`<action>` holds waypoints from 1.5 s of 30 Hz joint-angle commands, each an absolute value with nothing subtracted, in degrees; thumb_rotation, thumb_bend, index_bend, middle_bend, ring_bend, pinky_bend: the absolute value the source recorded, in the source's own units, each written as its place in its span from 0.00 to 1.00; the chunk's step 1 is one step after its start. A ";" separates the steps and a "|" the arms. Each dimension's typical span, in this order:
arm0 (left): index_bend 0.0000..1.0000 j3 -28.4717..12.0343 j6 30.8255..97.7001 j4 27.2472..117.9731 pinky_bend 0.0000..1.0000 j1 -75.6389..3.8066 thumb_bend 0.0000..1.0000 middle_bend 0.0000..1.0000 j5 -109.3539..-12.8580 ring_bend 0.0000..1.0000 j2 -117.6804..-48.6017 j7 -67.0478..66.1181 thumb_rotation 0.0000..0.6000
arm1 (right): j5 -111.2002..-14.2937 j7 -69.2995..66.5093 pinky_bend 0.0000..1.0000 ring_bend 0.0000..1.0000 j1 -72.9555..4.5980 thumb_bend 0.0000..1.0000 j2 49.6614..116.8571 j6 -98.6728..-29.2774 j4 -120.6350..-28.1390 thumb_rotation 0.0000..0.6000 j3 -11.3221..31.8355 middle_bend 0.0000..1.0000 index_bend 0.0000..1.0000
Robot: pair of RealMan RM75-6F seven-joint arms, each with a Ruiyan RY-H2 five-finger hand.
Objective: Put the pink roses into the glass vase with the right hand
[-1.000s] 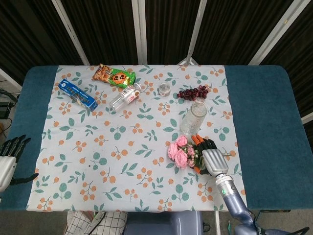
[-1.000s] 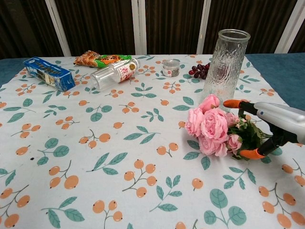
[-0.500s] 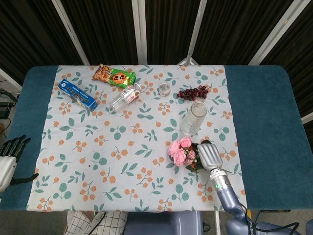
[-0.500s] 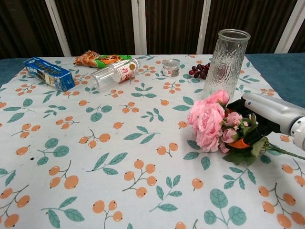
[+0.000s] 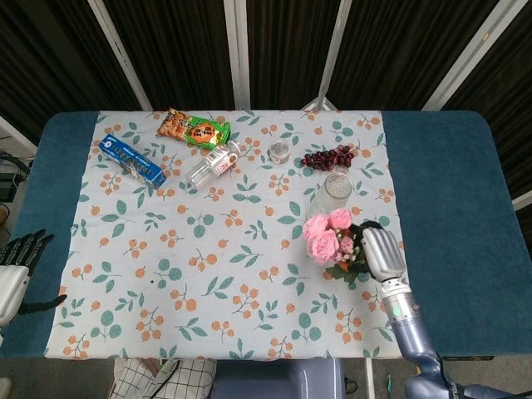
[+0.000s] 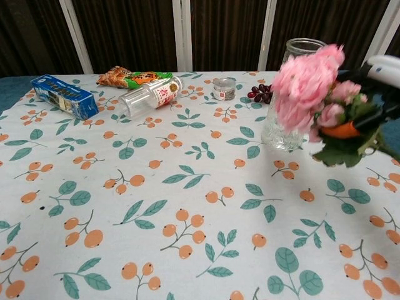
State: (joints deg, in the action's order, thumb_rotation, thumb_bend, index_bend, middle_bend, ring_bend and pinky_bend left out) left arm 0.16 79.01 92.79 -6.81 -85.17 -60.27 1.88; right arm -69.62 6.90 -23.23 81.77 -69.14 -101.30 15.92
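While gripped in the right hand (image 5: 381, 253), pink roses (image 5: 327, 234) aloft just beside glass vase (image 5: 336, 188) rim

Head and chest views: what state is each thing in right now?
pink roses: lifted off the table, held by the right hand
glass vase: upright, open top, empty
clear bottle: lying on its side
small jar: upright, lid on
blue box: lying flat
left hand: off the cloth, holding nothing
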 commanded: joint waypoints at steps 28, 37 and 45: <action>0.00 0.06 79.25 92.75 0.00 -6.88 0.00 0.00 -85.33 0.00 -60.59 1.72 1.00 | -49.86 -19.34 0.27 0.54 -38.71 0.29 86.94 -76.56 -95.50 1.00 46.70 0.56 0.54; 0.00 0.26 79.03 92.82 0.00 -6.98 0.00 0.00 -85.72 0.00 -60.26 2.73 1.00 | -50.14 -18.28 0.27 0.54 -43.13 0.29 91.27 -77.03 -92.13 1.00 45.41 0.56 0.54; 0.00 0.24 78.62 92.97 0.00 -7.09 0.00 0.00 -85.42 0.00 -60.08 3.23 1.00 | -49.68 -18.12 0.27 0.54 -45.72 0.29 93.36 -76.15 -87.36 1.00 45.23 0.56 0.54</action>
